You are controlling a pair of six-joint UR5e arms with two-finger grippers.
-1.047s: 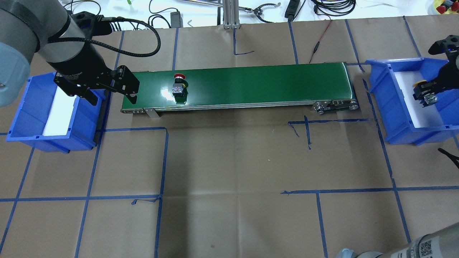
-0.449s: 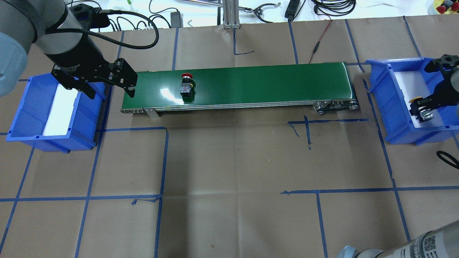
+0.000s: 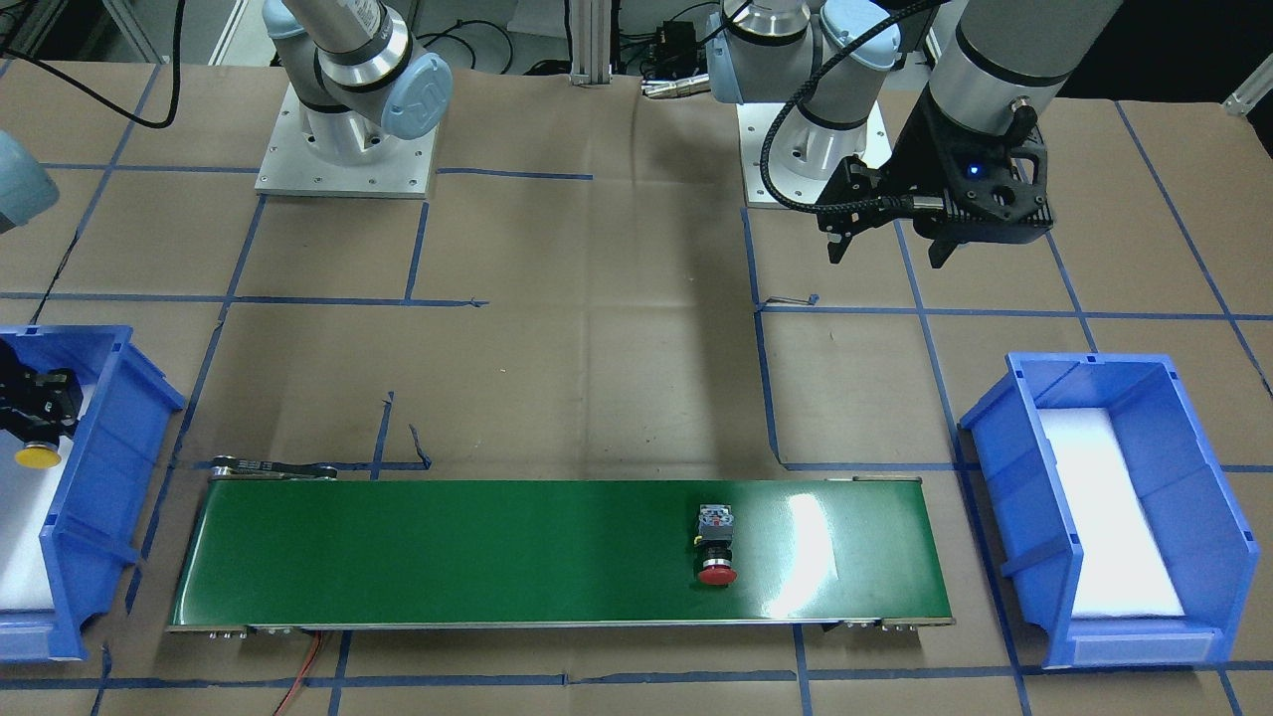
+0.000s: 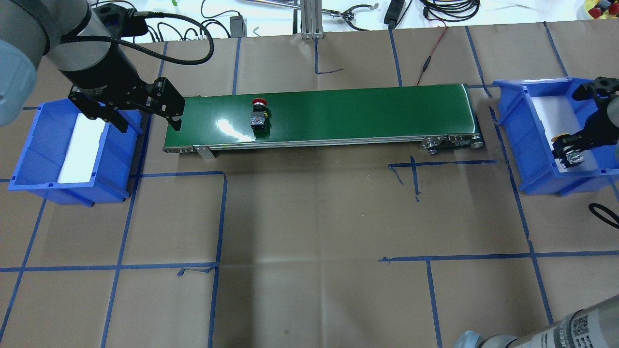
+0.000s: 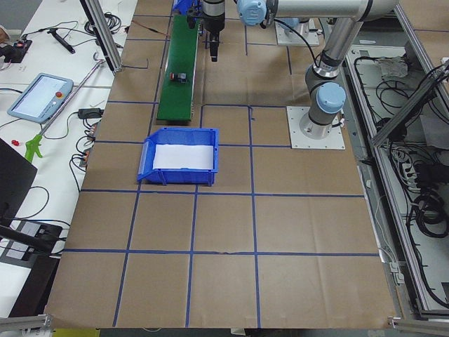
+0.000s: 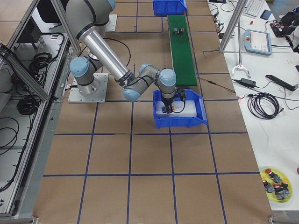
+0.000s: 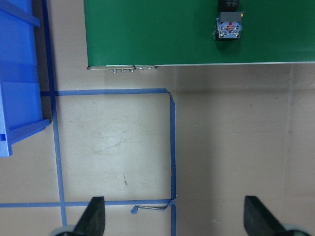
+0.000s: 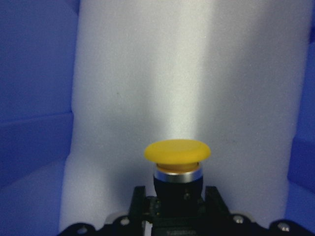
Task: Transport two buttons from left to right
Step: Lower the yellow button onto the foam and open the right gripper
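Observation:
The red button (image 4: 259, 116) lies on its side on the green conveyor belt (image 4: 362, 111), near the belt's left end; it also shows in the front view (image 3: 715, 549) and the left wrist view (image 7: 230, 27). My left gripper (image 4: 147, 126) is open and empty, hovering high over the open table on my side of the belt. My right gripper (image 4: 570, 150) is shut on the yellow button (image 8: 177, 152), holding it inside the right blue bin (image 4: 527, 125) over its white foam liner. The yellow cap shows in the front view (image 3: 38, 455).
Both bins have white foam liners (image 3: 1104, 517). Blue tape lines cross the brown paper on the table. Cables and tools lie along the far edge (image 4: 348, 12). A yellow dish with spare buttons (image 6: 275, 184) sits on the side bench.
The red button has moved to the right along the belt. My right gripper has moved toward the robot and down inside the right bin with the yellow button. My left gripper drew back slightly.

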